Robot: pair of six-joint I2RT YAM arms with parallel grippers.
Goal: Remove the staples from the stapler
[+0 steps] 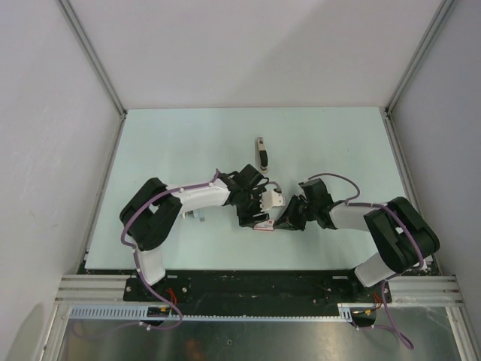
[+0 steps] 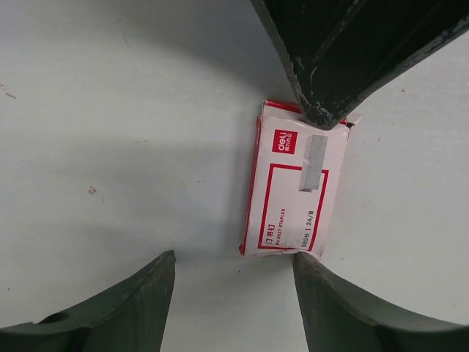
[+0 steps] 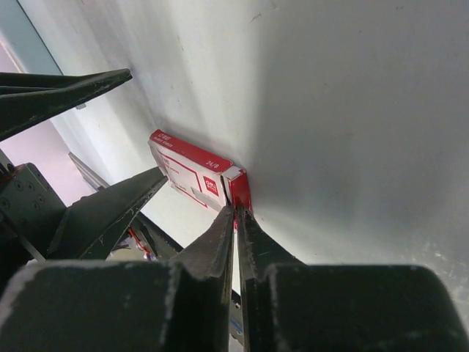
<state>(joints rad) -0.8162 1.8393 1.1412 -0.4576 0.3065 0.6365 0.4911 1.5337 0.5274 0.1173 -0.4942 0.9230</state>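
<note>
The stapler point(image 1: 261, 153) lies alone on the table beyond both grippers, a slim dark bar with a silvery strip. No loose staples show; a small grey strip point(image 2: 314, 163) sits on the face of the pink-and-white box point(image 2: 293, 187), and I cannot tell whether it is printed or real. My left gripper point(image 2: 234, 257) is open and empty, its fingertips at the box's near end. My right gripper point(image 3: 236, 209) is shut with its tips pinching the red end flap point(image 3: 240, 189) of the box, and shows from above in the left wrist view point(image 2: 322, 110).
The box point(image 1: 263, 224) lies flat on the pale table point(image 1: 188, 143) between the two grippers. Both arms meet at the table's near middle. White walls and metal frame rails enclose the table at the back and sides.
</note>
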